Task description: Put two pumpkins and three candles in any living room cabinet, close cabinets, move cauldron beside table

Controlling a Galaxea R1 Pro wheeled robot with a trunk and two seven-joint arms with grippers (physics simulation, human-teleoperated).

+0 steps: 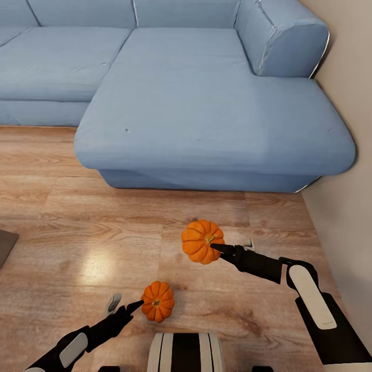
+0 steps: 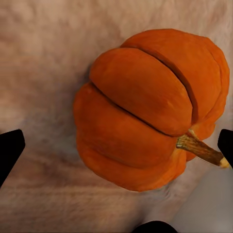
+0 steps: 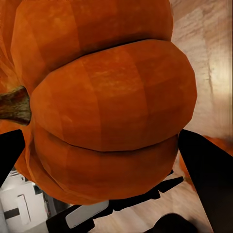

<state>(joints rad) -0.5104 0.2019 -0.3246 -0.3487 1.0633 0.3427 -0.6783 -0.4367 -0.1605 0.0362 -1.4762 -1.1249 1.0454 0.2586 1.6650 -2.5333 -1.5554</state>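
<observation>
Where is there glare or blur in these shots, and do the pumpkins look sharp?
Head view: a soft bright sheen on the wooden floor left of the pumpkins; both pumpkins look sharp. Left wrist view: the pumpkin is crisp, the floor behind it washed out and blurry. Right wrist view: the other pumpkin looms close, its surface showing flat facets; glare on the floor at the right edge.

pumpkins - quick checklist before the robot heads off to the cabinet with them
1. Right gripper on a pumpkin: ok, the right wrist view has a finger on each side of it, and it looks lifted off the floor.
2. Left gripper on the other pumpkin: not ok, in the left wrist view its fingers stand apart from the pumpkin, which looks to rest on the floor.
3. Cabinet in sight: not ok, the sofa is ahead.
4. Room to turn right: not ok, a wall is close.
5. Candles located: cannot tell.
</observation>
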